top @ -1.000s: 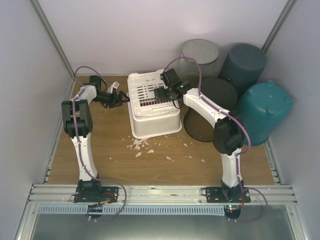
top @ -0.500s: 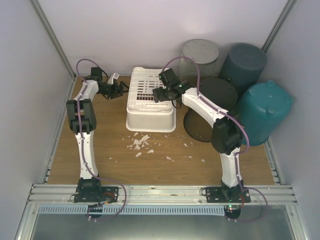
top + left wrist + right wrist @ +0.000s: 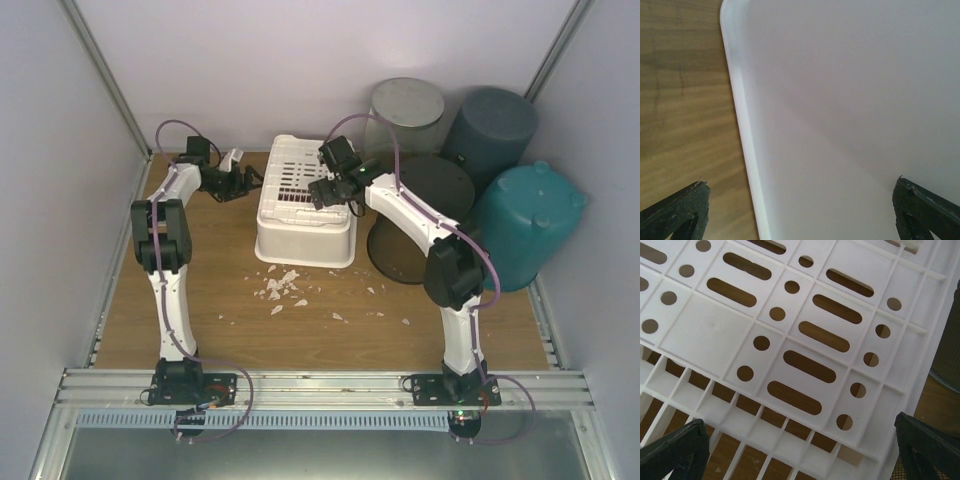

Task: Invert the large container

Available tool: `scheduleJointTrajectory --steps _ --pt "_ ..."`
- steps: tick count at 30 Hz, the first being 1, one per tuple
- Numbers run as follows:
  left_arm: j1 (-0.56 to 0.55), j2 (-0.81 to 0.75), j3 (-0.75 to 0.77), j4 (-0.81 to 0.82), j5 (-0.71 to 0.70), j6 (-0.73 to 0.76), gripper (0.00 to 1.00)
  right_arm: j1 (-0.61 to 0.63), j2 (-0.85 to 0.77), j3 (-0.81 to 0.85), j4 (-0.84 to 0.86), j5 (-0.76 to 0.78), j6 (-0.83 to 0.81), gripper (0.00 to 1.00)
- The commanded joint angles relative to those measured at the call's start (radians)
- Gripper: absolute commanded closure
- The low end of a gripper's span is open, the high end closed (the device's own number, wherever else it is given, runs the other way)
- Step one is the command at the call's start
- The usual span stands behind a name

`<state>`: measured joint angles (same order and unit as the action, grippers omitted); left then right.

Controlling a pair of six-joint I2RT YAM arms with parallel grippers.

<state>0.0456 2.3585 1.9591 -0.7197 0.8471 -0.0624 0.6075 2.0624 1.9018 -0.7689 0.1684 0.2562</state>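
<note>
The large container (image 3: 305,212) is a white plastic crate lying rim-down on the wooden table, with its slotted, perforated base facing up. My left gripper (image 3: 246,181) stands open just off the crate's left side; the left wrist view shows the smooth white wall (image 3: 850,100) and its rim between the spread black fingertips (image 3: 677,212). My right gripper (image 3: 335,190) hovers open over the base at the back right. In the right wrist view the slotted base (image 3: 805,340) fills the frame between its fingertips (image 3: 927,445). Neither gripper holds anything.
White crumbs (image 3: 281,289) lie scattered on the table in front of the crate. A dark mesh bin (image 3: 425,215) lies right of it. A grey bin (image 3: 403,108), a dark blue bin (image 3: 490,122) and a teal bin (image 3: 525,222) crowd the back right corner. Walls close in on both sides.
The crate has turned a little clockwise on its rim, base still flat and upward. My left gripper has moved a little toward the rear. The right gripper stays over the base.
</note>
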Motion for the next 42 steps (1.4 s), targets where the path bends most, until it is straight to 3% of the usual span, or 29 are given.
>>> scheduleJointTrajectory --steps 1,18,28,32,35,42 --pt "-0.099 -0.132 -0.090 0.070 0.097 -0.014 0.01 0.019 0.038 0.046 0.015 -0.225 -0.072 0.00" --pt "-0.070 -0.088 -0.050 0.083 0.122 -0.031 0.01 -0.037 0.145 0.077 0.024 -0.278 -0.097 0.00" --pt "0.071 -0.336 -0.117 0.061 0.001 0.028 0.01 -0.025 0.077 0.298 0.017 -0.212 -0.164 0.00" --pt "0.109 -0.518 -0.230 0.139 -0.086 0.049 0.01 0.007 -0.107 0.222 0.129 -0.124 -0.219 0.00" --pt "0.126 -0.707 -0.368 0.239 -0.166 0.055 0.01 0.020 -0.317 0.065 0.247 -0.046 -0.243 0.00" --pt "0.137 -1.207 -0.932 0.629 -0.406 0.105 0.01 -0.027 -0.865 -0.458 0.410 0.124 -0.234 0.00"
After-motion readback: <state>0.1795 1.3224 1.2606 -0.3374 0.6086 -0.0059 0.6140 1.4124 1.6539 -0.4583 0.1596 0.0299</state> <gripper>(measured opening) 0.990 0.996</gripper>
